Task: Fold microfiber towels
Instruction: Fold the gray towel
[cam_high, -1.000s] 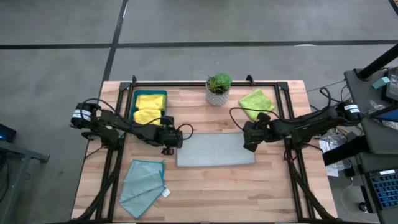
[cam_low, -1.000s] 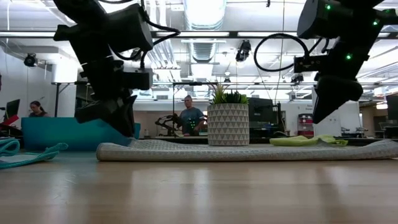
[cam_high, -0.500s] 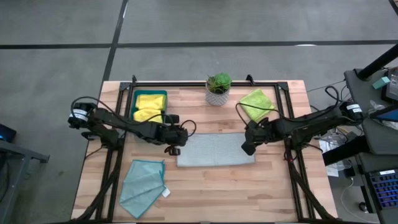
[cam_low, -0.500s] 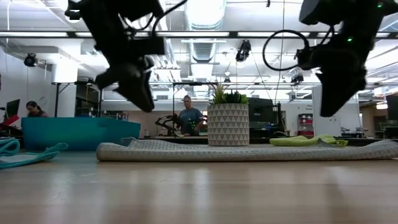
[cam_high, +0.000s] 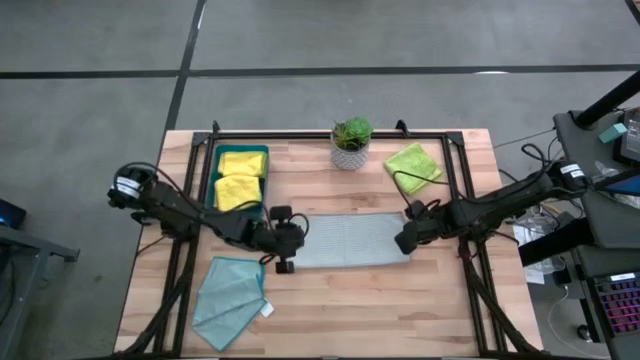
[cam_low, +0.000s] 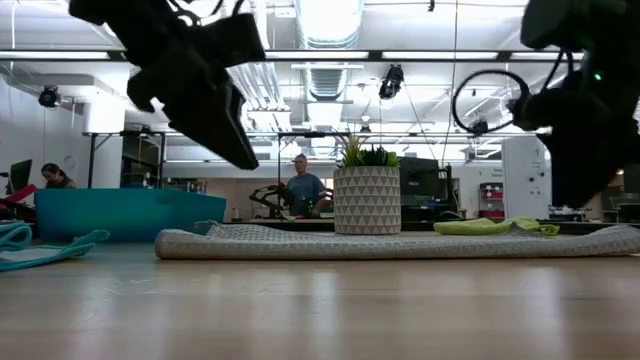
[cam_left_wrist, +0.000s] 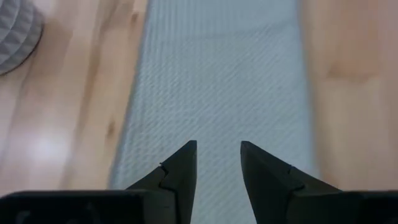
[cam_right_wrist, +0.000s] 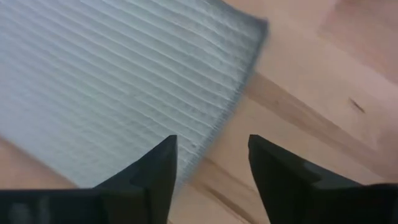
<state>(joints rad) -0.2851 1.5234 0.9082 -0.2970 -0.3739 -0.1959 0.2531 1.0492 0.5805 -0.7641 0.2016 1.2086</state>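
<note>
A pale grey towel (cam_high: 350, 240) lies folded into a long flat strip at the table's middle. My left gripper (cam_high: 287, 248) hangs open above its left end (cam_left_wrist: 217, 74), fingers slanting down and clear of the cloth. My right gripper (cam_high: 405, 238) hangs open over the strip's right end, near a corner (cam_right_wrist: 249, 31). In the low view both grippers, left (cam_low: 235, 140) and right (cam_low: 590, 180), stand above the towel (cam_low: 400, 243). A light teal towel (cam_high: 230, 295) lies crumpled at the near left. A lime green towel (cam_high: 413, 163) lies at the far right. Two yellow towels (cam_high: 240, 178) lie in the tray.
A dark teal tray (cam_high: 213, 170) stands at the far left. A potted plant (cam_high: 351, 140) in a white pot stands at the far middle. Black frame rails (cam_high: 190, 250) run along the table's sides. Bare wood lies near the front edge (cam_high: 380, 310).
My left gripper has risen from table height at the grey towel's left end and gone toward the near edge, tipping more level. My right gripper has moved toward the near edge and rolled about its axis. The grey towel has stayed flat in place.
</note>
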